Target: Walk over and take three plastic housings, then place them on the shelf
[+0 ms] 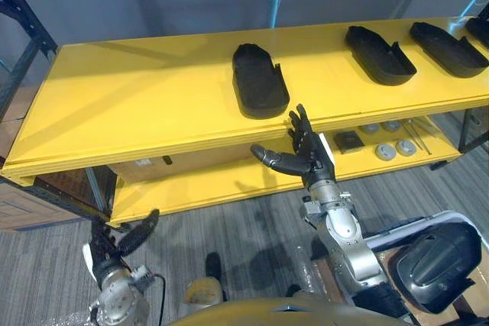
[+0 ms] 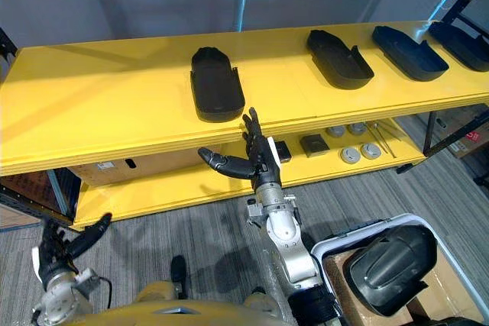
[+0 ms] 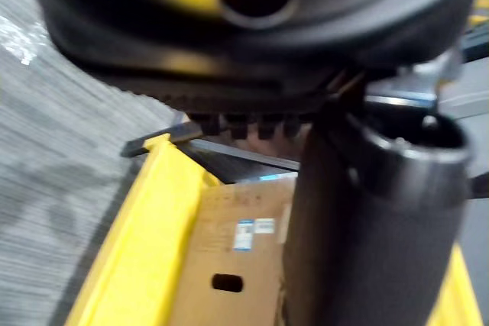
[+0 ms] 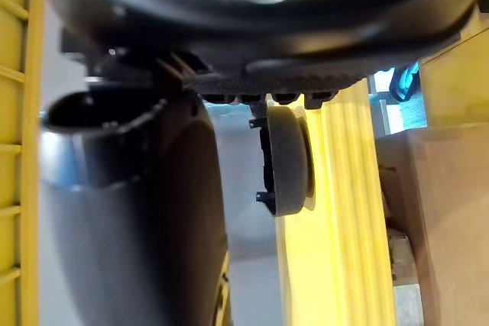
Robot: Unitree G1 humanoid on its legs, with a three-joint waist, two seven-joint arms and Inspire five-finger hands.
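Observation:
Three black plastic housings lie on the top board of the yellow shelf (image 1: 137, 104): one near the middle (image 1: 258, 80), one further right (image 1: 380, 54) and one at the far right (image 1: 448, 48). A corner of another dark piece (image 1: 479, 30) shows at the right edge. My right hand (image 1: 306, 150) hovers at the shelf's front edge, in front of the middle housing (image 4: 289, 159), open with straight fingers and thumb out, holding nothing. My left hand (image 1: 126, 240) hangs in front of the shelf at the lower left, open and empty. Another black housing (image 1: 435, 265) rests in a white bin (image 1: 467, 223) at the lower right.
The lower yellow board (image 1: 229, 188) carries a cardboard box (image 3: 244, 265), a small dark block (image 1: 348, 140) and several grey discs (image 1: 386, 150). A dark metal rack post (image 1: 23, 13) stands at the left. Grey carpet (image 1: 46, 272) covers the floor in front.

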